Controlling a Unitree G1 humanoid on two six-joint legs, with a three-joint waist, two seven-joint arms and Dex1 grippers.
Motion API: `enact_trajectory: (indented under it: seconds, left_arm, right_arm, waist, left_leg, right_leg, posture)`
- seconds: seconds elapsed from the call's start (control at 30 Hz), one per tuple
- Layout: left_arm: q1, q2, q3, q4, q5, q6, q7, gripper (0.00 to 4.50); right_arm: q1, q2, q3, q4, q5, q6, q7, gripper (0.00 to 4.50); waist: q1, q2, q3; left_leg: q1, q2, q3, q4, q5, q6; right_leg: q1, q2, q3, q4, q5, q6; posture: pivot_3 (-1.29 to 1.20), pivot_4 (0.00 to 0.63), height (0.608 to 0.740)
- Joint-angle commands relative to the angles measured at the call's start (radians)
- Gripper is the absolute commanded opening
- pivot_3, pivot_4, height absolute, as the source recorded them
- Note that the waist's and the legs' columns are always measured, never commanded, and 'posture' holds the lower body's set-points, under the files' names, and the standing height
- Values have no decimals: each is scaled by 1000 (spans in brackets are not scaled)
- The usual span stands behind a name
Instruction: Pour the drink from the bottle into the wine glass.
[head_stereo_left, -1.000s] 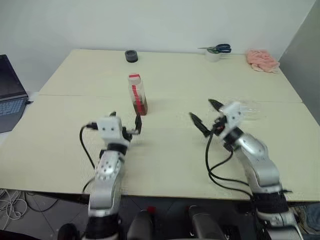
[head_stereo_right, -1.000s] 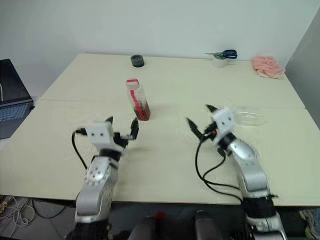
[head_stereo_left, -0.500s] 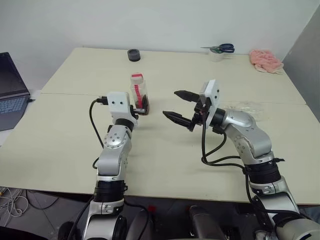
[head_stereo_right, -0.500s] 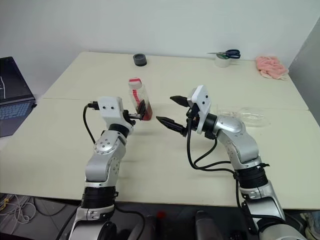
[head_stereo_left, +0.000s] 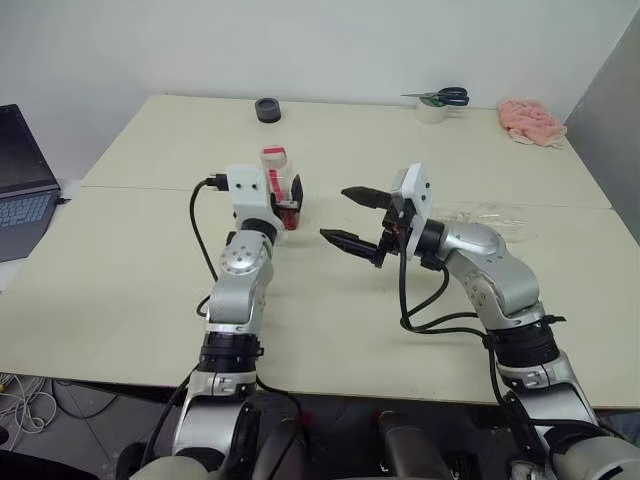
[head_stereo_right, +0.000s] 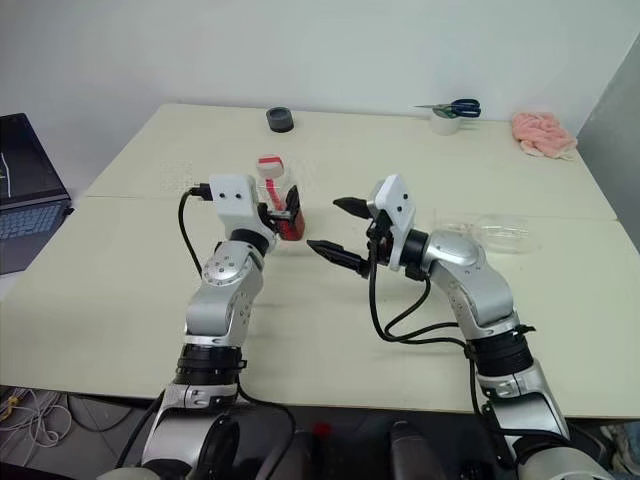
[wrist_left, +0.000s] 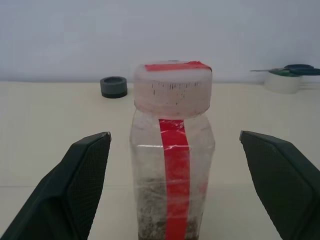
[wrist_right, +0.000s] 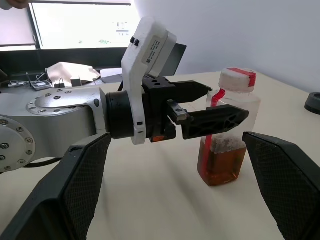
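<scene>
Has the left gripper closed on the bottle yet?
No. In the left wrist view its fingers stand wide apart on either side of the bottle, with table showing between each and the bottle.

Both arms are clad in rounded silver-grey metal shells, joined by black bands and dotted with small dark screws. A white boxy housing is carried on each wrist, one bearing a small printed label. Black cables are looped loosely from the wrists to the forearms. The left gripper (head_stereo_left: 285, 203) and right gripper (head_stereo_left: 350, 216) are fitted with black, tapered jaws with a fine meshed texture.
</scene>
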Motion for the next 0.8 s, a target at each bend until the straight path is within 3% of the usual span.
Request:
enact_trajectory:
  seconds: [0.03, 0.57, 0.67, 0.8]
  left_arm:
    - [-40, -1, 1, 35, -4, -49, -20, 4434]
    - [-165, 25, -13, 295, 47, -206, -31, 4434]
    - [-167, 34, -24, 313, 68, -231, -24, 3815]
    - [-168, 36, -17, 340, 82, -244, 1, 2457]
  right_arm:
    - [-30, 5, -9, -39, 13, 1, -1, 4500]
    - [-1, 16, -11, -97, 32, 52, -29, 4500]
    - [4, 15, -12, -108, 33, 60, -34, 4500]
    - [6, 15, -13, -118, 34, 66, -40, 4500]
  waist:
    - [0, 0, 0]
    - [0, 0, 0]
    - [0, 0, 0]
    - [0, 0, 0]
  left_leg:
    - [0, 0, 0, 0, 0, 0]
    - [0, 0, 0, 0, 0, 0]
    - [0, 0, 0, 0, 0, 0]
    - [0, 0, -1, 0, 0, 0]
  right_leg:
    - [0, 0, 0, 0, 0, 0]
    - [0, 0, 0, 0, 0, 0]
    - [0, 0, 0, 0, 0, 0]
    - [0, 0, -1, 0, 0, 0]
  posture:
    - [0, 150, 740]
    - [0, 150, 740]
    - [0, 150, 740]
    - [0, 150, 740]
